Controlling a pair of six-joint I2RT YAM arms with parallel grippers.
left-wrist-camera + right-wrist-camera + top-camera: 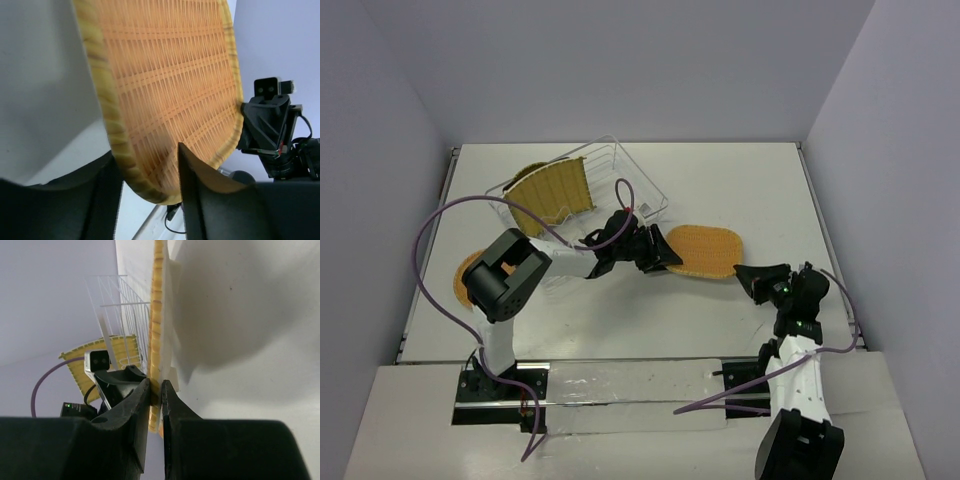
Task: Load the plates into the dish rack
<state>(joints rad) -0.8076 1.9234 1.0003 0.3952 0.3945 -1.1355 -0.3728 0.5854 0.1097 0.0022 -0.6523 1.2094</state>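
The rectangular silver-white wire dish rack [620, 165] stands back-left with a square yellow bamboo plate [555, 188] upright in it and slots free to its right. The left gripper [658, 250] straddles the near rim of the rounded-square orange woven plate [705, 250]; it is still closing. The right gripper [747, 273] is clenched on the opposite rim, probably for a handover.

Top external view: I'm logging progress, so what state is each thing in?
dish rack: partly loaded
yellow plate: standing in dish rack
middle orange plate: gripped by right hand only
left orange plate: flat on table
left hand: closing on middle orange plate
right hand: shut on middle orange plate
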